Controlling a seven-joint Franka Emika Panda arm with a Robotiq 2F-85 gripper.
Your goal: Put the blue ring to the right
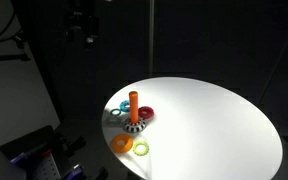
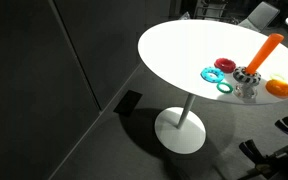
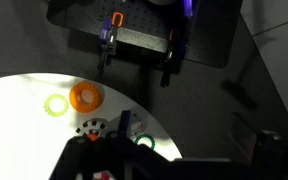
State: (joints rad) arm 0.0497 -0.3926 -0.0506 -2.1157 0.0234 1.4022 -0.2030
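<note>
The blue ring (image 2: 211, 74) lies flat on the white round surface (image 2: 174, 50), just beside the dark red ring (image 2: 225, 65) and a little nearer the surface's front edge in that exterior view. A teal-green ring (image 2: 225, 87) lies close by, nearer that edge again. All 3 sit apart from the checkered base (image 2: 246, 80) that carries an upright orange peg (image 2: 266, 50). An orange ring (image 2: 279, 87) lies on the base's far side, toward the right edge, where the frame cuts the surface off.

In an exterior view the yellow-green ring (image 1: 141, 148) sits next to the orange one by the near edge. There the blue ring is partly hidden behind the orange peg.

In the wrist view the claw (image 3: 109, 155) is only a dark silhouette along the bottom, covering the blue and red rings. Its jaws are parted, and it has hold of nothing.
</note>
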